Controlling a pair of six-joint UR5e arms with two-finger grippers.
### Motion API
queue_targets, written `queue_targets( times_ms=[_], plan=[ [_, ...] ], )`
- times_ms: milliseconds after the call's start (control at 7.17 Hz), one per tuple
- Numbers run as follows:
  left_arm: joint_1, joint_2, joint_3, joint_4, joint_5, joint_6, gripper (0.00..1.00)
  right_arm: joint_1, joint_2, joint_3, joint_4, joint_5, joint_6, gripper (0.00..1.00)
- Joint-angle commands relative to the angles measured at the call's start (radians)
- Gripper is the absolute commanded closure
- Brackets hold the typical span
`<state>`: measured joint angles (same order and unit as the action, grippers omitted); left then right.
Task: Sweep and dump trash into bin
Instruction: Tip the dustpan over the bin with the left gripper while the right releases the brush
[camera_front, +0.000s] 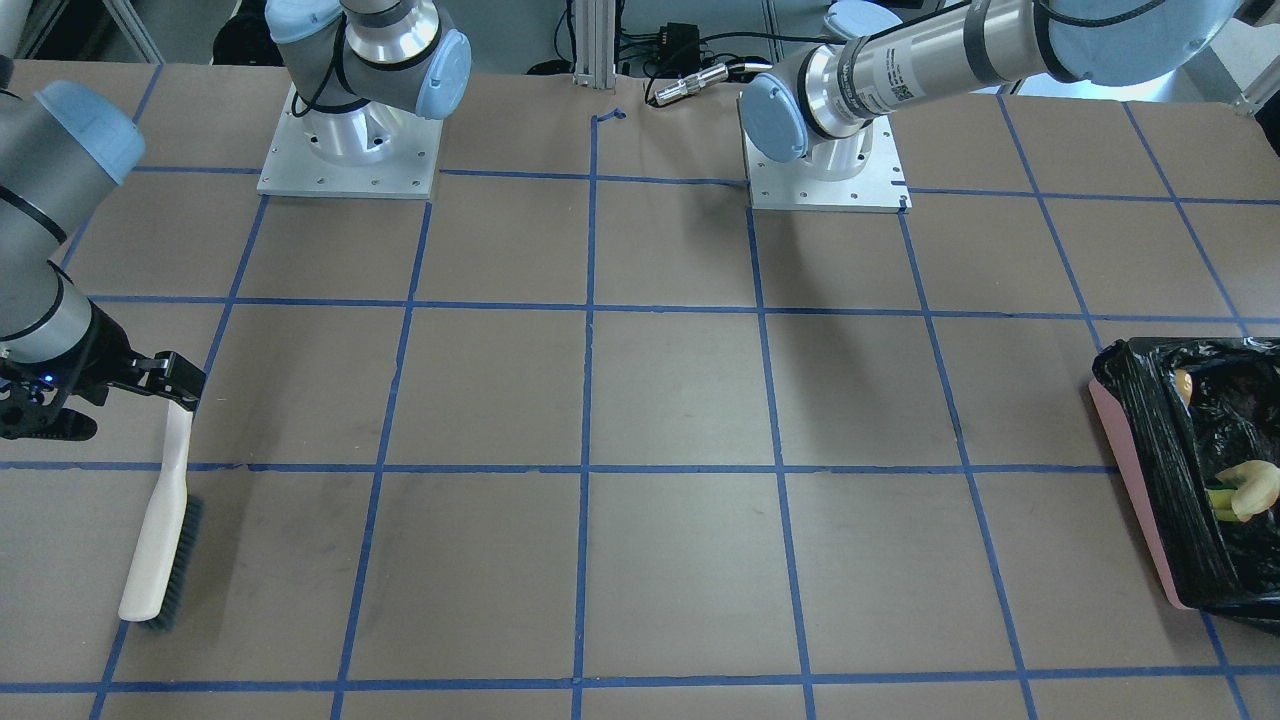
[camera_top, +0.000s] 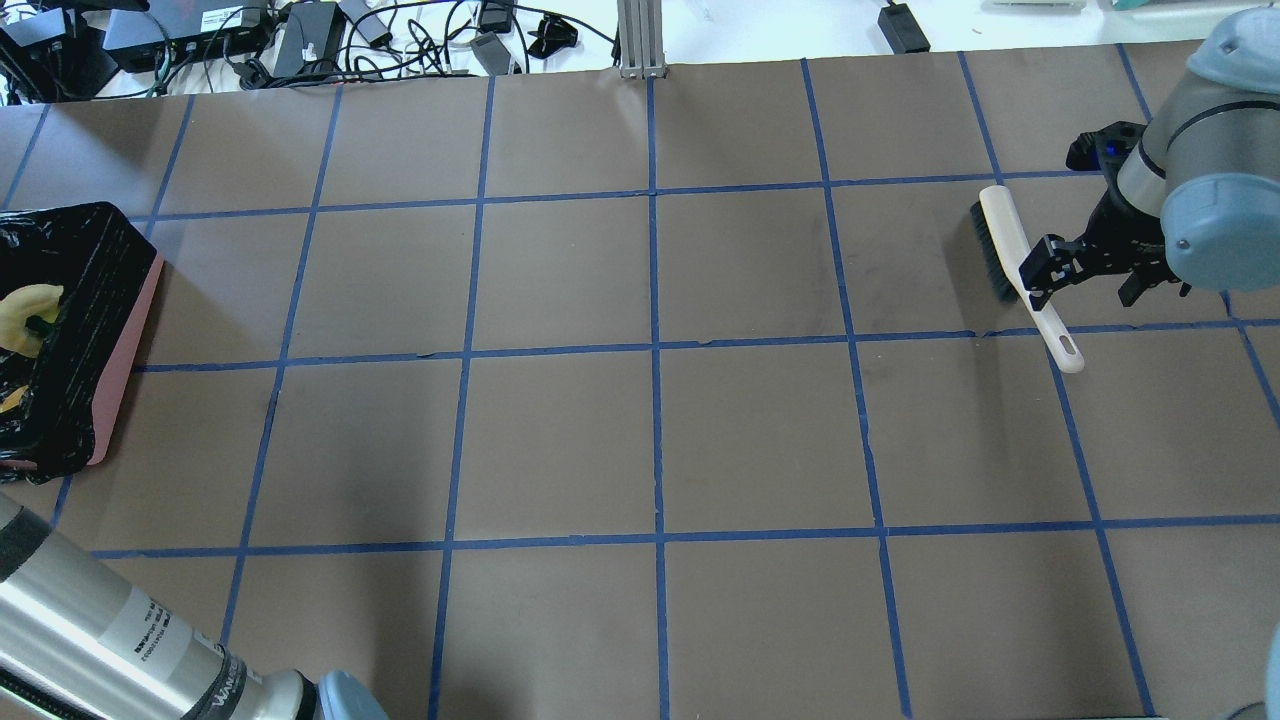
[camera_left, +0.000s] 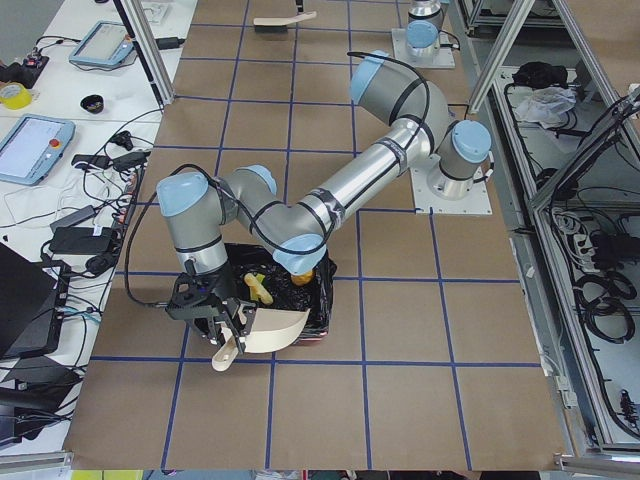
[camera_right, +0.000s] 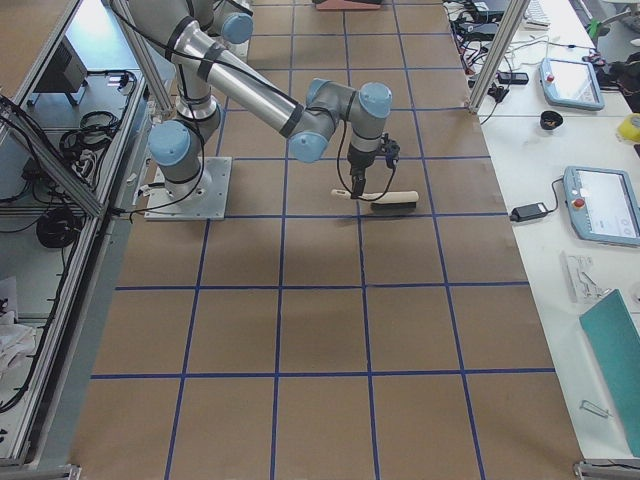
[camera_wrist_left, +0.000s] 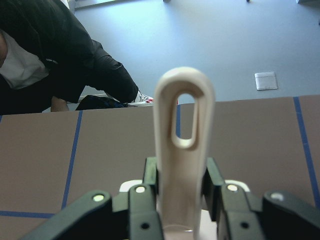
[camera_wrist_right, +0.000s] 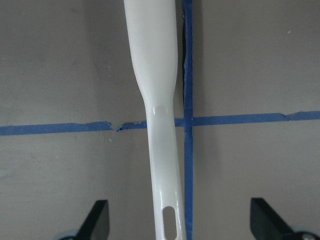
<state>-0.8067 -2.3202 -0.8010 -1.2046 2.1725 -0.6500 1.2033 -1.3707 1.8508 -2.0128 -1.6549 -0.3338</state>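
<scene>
Our left gripper (camera_wrist_left: 180, 176) is clamped on the handle of the dustpan (camera_left: 272, 330), holding it at the rim of the bin (camera_front: 1135, 480). The trash (at least the pale rind (camera_front: 1256, 488)) lies inside on the black liner. Our right gripper (camera_wrist_right: 181, 221) stands wide open over the brush (camera_top: 1003, 232), which lies on the table (camera_top: 650, 440) touching neither finger. We judge the dump all but done; next we must lift the dustpan clear without snagging the liner.

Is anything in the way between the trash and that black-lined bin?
Nothing visible does. The pale yellow rind and a golden-brown lump already lie inside the bin, on its black bag. The left gripper holds the dustpan.
</scene>
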Motion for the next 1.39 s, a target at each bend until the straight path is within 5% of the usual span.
queue_targets(
  times_ms=[0,139,558,1255],
  plan=[
    [-0.044,0.047,0.003,-0.06,-0.046,0.009,1.0,0.005,-0.077,-0.002,0.04,0.009,0.001,0.0],
    [-0.077,0.06,0.003,-0.082,-0.051,0.01,1.0,0.009,-0.102,-0.008,0.072,0.036,0.004,0.0],
    [-0.149,0.094,0.006,-0.18,-0.072,0.004,1.0,0.091,-0.1,-0.221,0.331,0.063,0.072,0.0],
    [-0.314,0.091,-0.003,-0.407,-0.308,-0.147,1.0,0.303,-0.122,-0.282,0.384,0.046,0.226,0.0]
  ],
)
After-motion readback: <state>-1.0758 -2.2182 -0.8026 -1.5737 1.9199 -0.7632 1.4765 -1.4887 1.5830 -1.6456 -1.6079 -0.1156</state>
